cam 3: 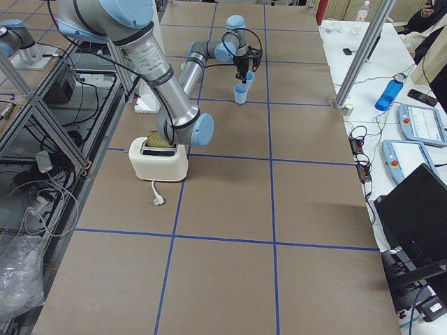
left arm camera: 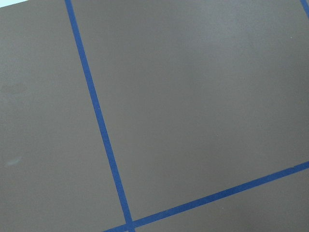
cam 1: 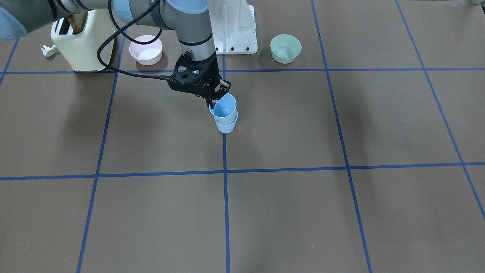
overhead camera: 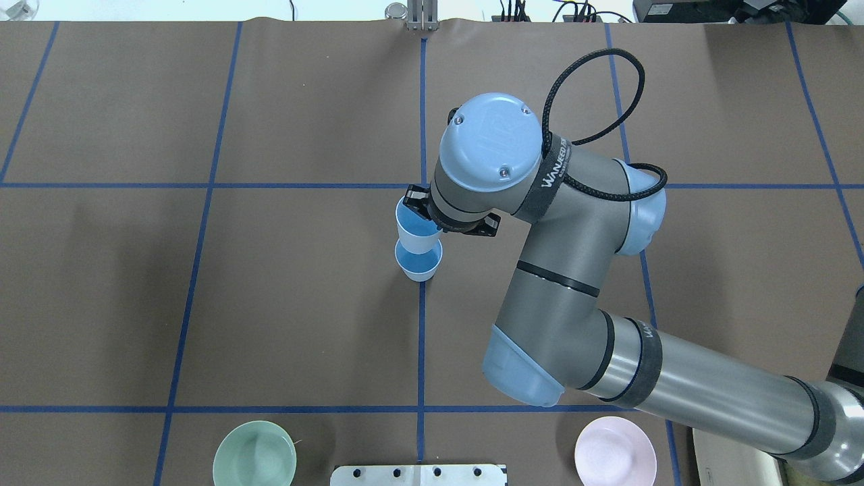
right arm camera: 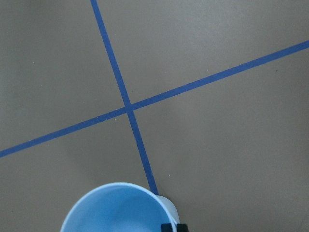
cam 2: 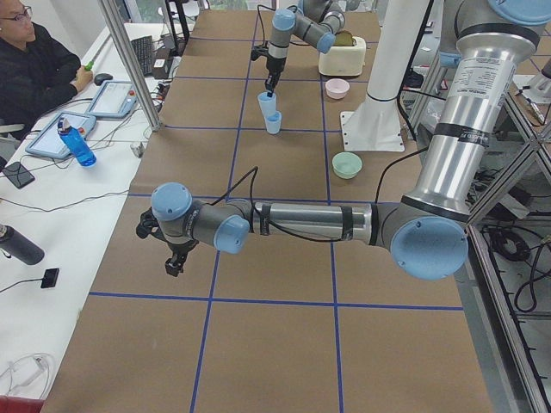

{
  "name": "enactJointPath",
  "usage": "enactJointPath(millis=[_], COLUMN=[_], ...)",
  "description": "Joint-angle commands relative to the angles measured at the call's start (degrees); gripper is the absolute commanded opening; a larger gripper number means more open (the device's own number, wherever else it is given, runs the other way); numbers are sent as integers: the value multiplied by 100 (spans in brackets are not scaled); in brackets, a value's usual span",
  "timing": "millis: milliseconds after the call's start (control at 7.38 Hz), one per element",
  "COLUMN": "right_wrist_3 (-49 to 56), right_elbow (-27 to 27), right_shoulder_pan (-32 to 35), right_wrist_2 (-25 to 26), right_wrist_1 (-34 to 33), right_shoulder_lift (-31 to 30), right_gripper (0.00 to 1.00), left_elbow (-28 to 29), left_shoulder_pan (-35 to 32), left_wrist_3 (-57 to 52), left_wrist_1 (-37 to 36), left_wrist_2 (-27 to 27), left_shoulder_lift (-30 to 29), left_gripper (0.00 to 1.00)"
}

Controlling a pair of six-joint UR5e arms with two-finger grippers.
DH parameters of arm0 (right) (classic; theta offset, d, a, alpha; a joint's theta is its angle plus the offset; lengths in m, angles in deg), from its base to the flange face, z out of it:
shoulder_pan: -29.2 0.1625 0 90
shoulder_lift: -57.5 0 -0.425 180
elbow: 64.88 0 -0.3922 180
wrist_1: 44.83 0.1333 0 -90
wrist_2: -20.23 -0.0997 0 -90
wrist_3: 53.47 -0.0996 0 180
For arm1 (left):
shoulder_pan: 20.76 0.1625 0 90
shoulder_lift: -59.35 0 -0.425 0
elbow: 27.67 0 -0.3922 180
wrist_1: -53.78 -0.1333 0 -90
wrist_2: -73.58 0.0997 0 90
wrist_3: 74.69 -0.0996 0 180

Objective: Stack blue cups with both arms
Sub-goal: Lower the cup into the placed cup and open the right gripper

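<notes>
Two pale blue cups stand at the table's centre line. The lower cup (cam 1: 227, 126) rests on the table. The upper cup (cam 1: 224, 107) is held over it, slightly tilted, its base in the lower cup's mouth. My right gripper (cam 1: 214, 103) is shut on the upper cup's rim, on the side towards the table's right end. From overhead the upper cup (overhead camera: 414, 231) and lower cup (overhead camera: 420, 264) show beside the right gripper (overhead camera: 420, 210). The right wrist view shows the held cup's blue inside (right arm camera: 116, 209). My left gripper (cam 2: 175, 262) hangs over the table's left end, far from the cups; it is open.
A cream toaster (cam 1: 81, 41) with its plug (cam 1: 48, 50), a pink bowl (cam 1: 146, 49) and a mint-green bowl (cam 1: 285, 48) stand near the white mounting base (cam 1: 233, 26). An operator (cam 2: 30, 64) sits at the side desk.
</notes>
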Motion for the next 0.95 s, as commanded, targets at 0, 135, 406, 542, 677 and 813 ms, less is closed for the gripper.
enactJointPath(millis=[0, 135, 406, 542, 677, 813], right_wrist_3=[-41, -41, -32, -32, -32, -23], right_elbow=[11, 11, 37, 46, 55, 55], right_shoulder_pan=[-110, -127, -145, -145, -145, -145], right_wrist_2=[83, 92, 136, 136, 136, 136], right_wrist_1=[1, 1, 10, 10, 10, 10], right_shoulder_lift=[5, -4, -13, -13, -13, -13], right_gripper=[0, 0, 0, 0, 0, 0], left_elbow=[3, 3, 3, 3, 3, 3], left_shoulder_pan=[7, 7, 7, 7, 7, 7], left_wrist_3=[7, 16, 16, 24, 25, 25], left_wrist_1=[0, 0, 0, 0, 0, 0], left_wrist_2=[3, 3, 3, 3, 3, 3], left_shoulder_lift=[2, 2, 2, 2, 2, 2], left_gripper=[97, 97, 97, 97, 97, 97])
